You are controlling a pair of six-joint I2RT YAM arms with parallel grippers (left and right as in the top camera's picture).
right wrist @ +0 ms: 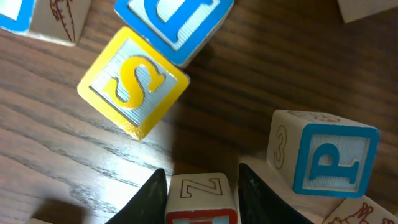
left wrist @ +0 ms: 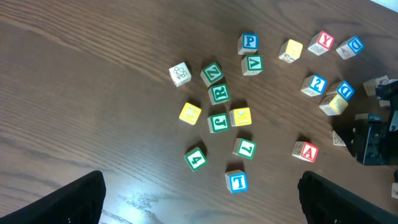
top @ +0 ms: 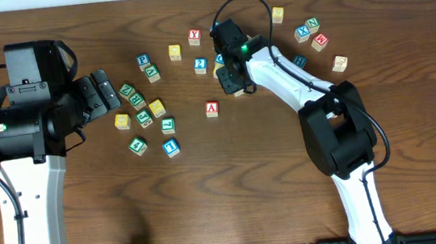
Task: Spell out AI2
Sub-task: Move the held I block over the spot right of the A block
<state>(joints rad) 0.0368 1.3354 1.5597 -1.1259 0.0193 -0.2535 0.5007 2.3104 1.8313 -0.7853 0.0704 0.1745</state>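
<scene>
A red A block (top: 212,109) lies alone at mid-table and also shows in the left wrist view (left wrist: 306,150). A blue 2 block (top: 200,65) sits behind it (left wrist: 316,84). A blue block with a T-like or I-like letter (top: 171,147) lies front left (left wrist: 237,182). My right gripper (top: 234,82) is low among the blocks. Its fingers (right wrist: 202,193) are closing on a red-faced block with an outlined Z on its side (right wrist: 202,190). My left gripper (top: 105,89) hangs open and empty (left wrist: 202,196) above the left cluster.
A yellow S block (right wrist: 134,84) and a blue P block (right wrist: 329,162) crowd the right gripper. Several green, yellow and blue blocks (top: 142,106) cluster by the left gripper. More blocks (top: 313,35) lie at the back right.
</scene>
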